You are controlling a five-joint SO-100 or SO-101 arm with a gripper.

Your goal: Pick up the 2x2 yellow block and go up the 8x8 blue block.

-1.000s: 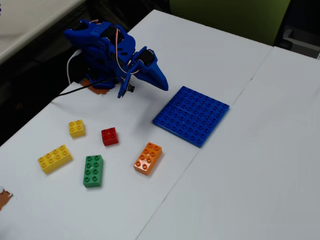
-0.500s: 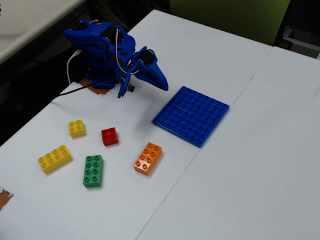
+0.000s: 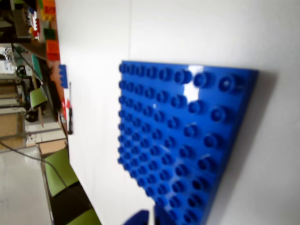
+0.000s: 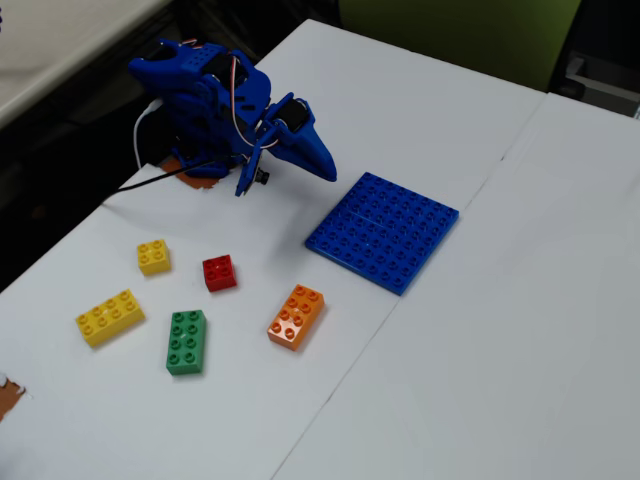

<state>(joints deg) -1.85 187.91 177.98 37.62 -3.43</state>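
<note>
While my gripper (image 4: 322, 165) hangs beside the baseplate (image 4: 383, 231), it appears closed and empty. Yellow block (image 4: 153, 257) sits apart, untouched.

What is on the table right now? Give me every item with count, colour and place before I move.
2x2 yellow block: one, yellow, left part of the table in the fixed view, left of the red brick.
Red 2x2 brick: one, red, between the small yellow block and the orange brick.
Long yellow brick: one, yellow, eight studs, nearest the left edge.
Green brick: one, green, below the red brick.
Orange brick: one, orange, left of and below the baseplate.
8x8 blue block: one, blue, flat, centre of the table, nothing on it; fills the wrist view.
Table: white.
Robot arm: one, blue, folded at the upper left, fingers holding nothing.
</note>
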